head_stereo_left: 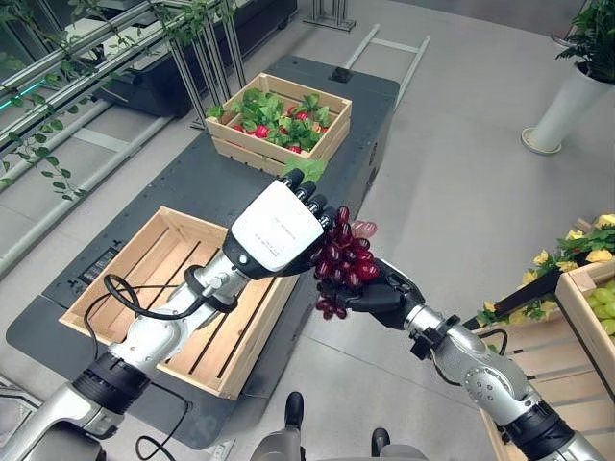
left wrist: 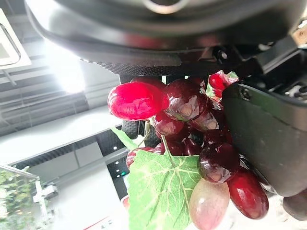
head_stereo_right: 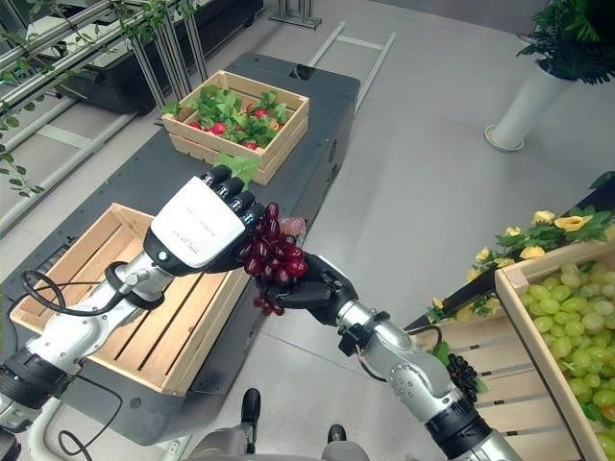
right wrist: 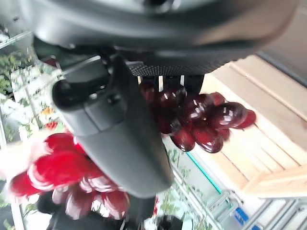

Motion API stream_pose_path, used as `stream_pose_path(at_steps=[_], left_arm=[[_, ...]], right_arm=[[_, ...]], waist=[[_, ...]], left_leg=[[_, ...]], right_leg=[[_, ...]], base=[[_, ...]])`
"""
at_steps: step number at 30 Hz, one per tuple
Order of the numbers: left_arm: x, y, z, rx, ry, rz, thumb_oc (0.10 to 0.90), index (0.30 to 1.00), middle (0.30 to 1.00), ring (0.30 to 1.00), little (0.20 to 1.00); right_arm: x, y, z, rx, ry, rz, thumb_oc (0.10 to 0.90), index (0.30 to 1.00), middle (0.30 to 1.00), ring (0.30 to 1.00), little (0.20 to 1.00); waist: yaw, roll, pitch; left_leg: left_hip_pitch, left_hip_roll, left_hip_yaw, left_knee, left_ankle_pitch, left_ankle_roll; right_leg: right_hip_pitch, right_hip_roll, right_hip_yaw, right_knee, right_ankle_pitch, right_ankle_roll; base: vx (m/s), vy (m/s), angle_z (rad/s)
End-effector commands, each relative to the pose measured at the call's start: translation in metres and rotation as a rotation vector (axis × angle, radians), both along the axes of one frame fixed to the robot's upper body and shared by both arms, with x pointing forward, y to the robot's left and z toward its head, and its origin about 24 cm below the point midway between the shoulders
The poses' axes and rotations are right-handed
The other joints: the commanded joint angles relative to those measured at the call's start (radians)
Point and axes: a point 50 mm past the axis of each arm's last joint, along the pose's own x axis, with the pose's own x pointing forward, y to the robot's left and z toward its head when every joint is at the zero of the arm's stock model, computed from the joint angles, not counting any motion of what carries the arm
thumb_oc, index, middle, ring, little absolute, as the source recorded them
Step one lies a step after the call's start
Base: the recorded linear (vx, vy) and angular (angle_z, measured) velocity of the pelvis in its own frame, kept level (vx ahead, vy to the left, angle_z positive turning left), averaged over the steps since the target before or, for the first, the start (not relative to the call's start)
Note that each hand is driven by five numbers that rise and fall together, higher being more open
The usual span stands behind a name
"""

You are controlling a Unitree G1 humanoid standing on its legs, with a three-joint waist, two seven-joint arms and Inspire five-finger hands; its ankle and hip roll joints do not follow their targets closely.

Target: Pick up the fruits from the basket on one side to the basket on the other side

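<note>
Below — dark table (head_stereo_left: 207, 187), grey floor (head_stereo_left: 452, 192) — wooden crate (head_stereo_left: 144, 259).

Showroom: plant racks (head_stereo_left: 106, 58), fruit crates (head_stereo_left: 279, 120)

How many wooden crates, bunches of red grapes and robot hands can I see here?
Wooden crates: 3, the empty slatted crate, the leafy crate and the green-grape crate.
Red grape bunches: 1, between the left hand and right hand.
Robot hands: 2.
Total: 6.

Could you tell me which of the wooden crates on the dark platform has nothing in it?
The near crate, under the left hand, shows bare slats; the far crate holds leaves and red fruit.
</note>
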Motion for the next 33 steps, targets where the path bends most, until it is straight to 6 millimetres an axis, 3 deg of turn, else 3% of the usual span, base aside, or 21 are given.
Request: stream_pose_path(at_steps=[1, 8, 11, 12, 13, 16, 25, 33], left_arm=[[0.0, -0.013, 0.023, -0.156, -0.127, -0.069, 0.4, 0.3, 0.3, 0.3, 0.3], [0.002, -0.011, 0.019, -0.175, -0.09, -0.047, 0.4, 0.3, 0.3, 0.3, 0.3], [0.003, -0.008, 0.018, -0.162, -0.035, 0.007, 0.563, 0.545, 0.545, 0.545, 0.545], [0.003, -0.007, 0.017, -0.16, -0.031, 0.012, 0.596, 0.594, 0.594, 0.594, 0.594], [0.005, -0.001, 0.016, -0.157, 0.007, 0.067, 0.8, 0.9, 0.9, 0.9, 0.9], [0.007, 0.007, 0.014, -0.167, 0.036, 0.124, 0.8, 0.9, 0.9, 0.9, 0.9], [0.005, 0.062, 0.011, -0.361, 0.05, 0.357, 0.8, 0.9, 0.9, 0.9, 0.9], [-0.002, 0.103, -0.001, -0.523, 0.074, 0.554, 0.8, 0.9, 0.9, 0.9, 0.9]], right_arm=[[0.001, 0.019, 0.024, 0.098, -0.124, 0.047, 0.4, 0.3, 0.3, 0.3, 0.3], [0.004, 0.015, 0.022, 0.11, -0.118, -0.034, 0.4, 0.3, 0.3, 0.3, 0.3], [0.004, 0.01, 0.021, 0.12, -0.12, -0.078, 0.4, 0.3, 0.3, 0.3, 0.3], [0.004, 0.01, 0.021, 0.119, -0.121, -0.083, 0.4, 0.3, 0.3, 0.3, 0.3], [0.005, 0.004, 0.022, 0.1, -0.148, -0.131, 0.4, 0.3, 0.3, 0.3, 0.3], [0.005, -0.003, 0.024, 0.093, -0.168, -0.178, 0.4, 0.3, 0.3, 0.3, 0.3], [0.006, -0.031, 0.044, 0.065, -0.342, -0.365, 0.4, 0.3, 0.3, 0.3, 0.3], [0.004, -0.044, 0.055, 0.091, -0.423, -0.468, 0.4, 0.3, 0.3, 0.3, 0.3]], waist=[[0.011, 0.013, -0.141], [0.01, 0.014, -0.143], [0.01, 0.015, -0.144], [0.01, 0.015, -0.143], [0.009, 0.016, -0.142], [0.007, 0.018, -0.14], [0.013, 0.027, -0.131], [0.02, 0.033, -0.131]], left_leg=[[0.128, 0.012, 0.009, 0.002, -0.193, -0.001], [0.13, 0.01, 0.01, 0.002, -0.195, 0.001], [0.129, 0.009, 0.014, 0.002, -0.196, 0.002], [0.129, 0.009, 0.014, 0.002, -0.196, 0.002], [0.129, 0.008, 0.016, 0.002, -0.195, 0.004], [0.13, 0.008, 0.02, 0.002, -0.195, 0.004], [0.128, 0.001, 0.029, 0.002, -0.198, 0.011], [0.125, -0.007, 0.033, 0.002, -0.201, 0.015]], right_leg=[[-0.109, 0.018, 0.017, -0.001, 0.109, -0.032], [-0.111, 0.017, 0.021, -0.001, 0.11, -0.031], [-0.113, 0.016, 0.025, -0.001, 0.11, -0.029], [-0.113, 0.016, 0.026, -0.001, 0.11, -0.029], [-0.114, 0.016, 0.029, -0.001, 0.112, -0.028], [-0.116, 0.015, 0.033, -0.001, 0.114, -0.026], [-0.127, 0.005, 0.05, -0.001, 0.124, -0.02], [-0.134, -0.007, 0.055, -0.001, 0.131, -0.014]], base=[[0.0, 0.0, 0.0], [0.0, 0.0, 0.0], [0.0, 0.0, 0.0], [0.0, 0.0, 0.0], [0.0, 0.0, 0.0], [-0.02, 0.036, -0.04], [-0.03, 0.039, -0.08], [-0.04, 0.069, -0.03]])
